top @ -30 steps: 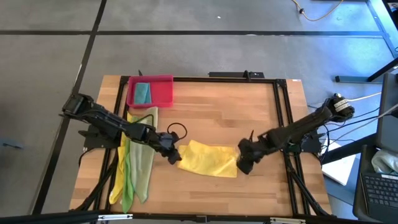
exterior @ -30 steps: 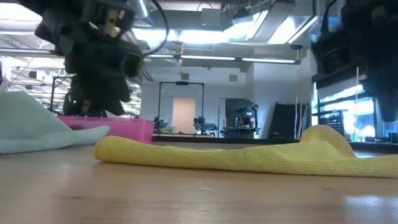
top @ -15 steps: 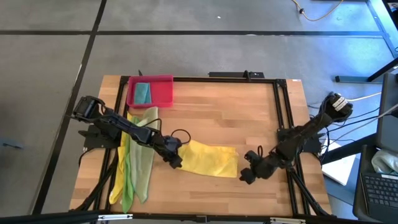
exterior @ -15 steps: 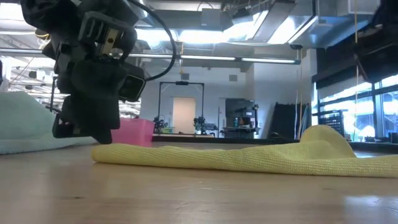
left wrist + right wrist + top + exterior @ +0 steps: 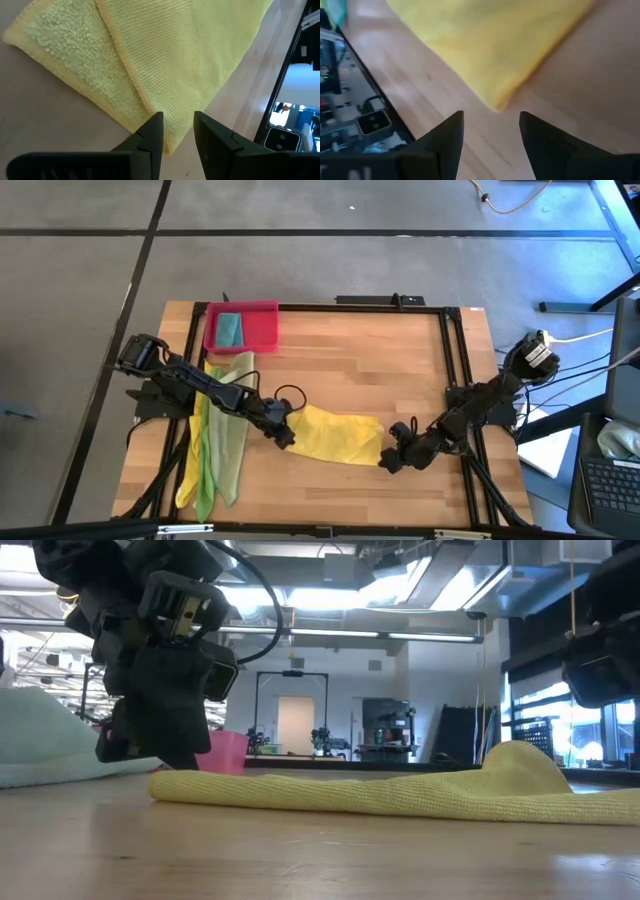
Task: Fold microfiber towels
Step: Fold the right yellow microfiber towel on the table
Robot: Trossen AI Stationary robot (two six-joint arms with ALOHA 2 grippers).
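A yellow microfiber towel (image 5: 335, 437) lies folded on the wooden table, flat at its left end and humped at its right end (image 5: 520, 765). My left gripper (image 5: 178, 120) is open and slants down over the towel's left end, one finger on either side of a folded edge. My right gripper (image 5: 491, 120) is half open, just off the towel's near right corner (image 5: 497, 102) and clear of it. At the table's left, yellow, bright green and pale olive towels (image 5: 220, 435) lie in a heap. A teal towel (image 5: 229, 330) lies in the pink tray (image 5: 262, 326). My left gripper has its fingertips (image 5: 156, 122) low over the left end of the yellow towel (image 5: 172, 137), slanting down from the table's left. Whether they touch the cloth I cannot tell. The towel lies flat on the table.
A black frame (image 5: 450, 380) runs around the tabletop. Bare wood (image 5: 360, 360) stretches between the tray and the yellow towel. In the low view the pale towel heap (image 5: 40, 740) rises at the left, and a room shows beyond the table.
My left gripper has come down to the yellow towel's left end and then kept still. My right gripper has sunk, moved toward the table's near edge and rolled about, from the towel's right end to its near right corner. The towel has not moved.
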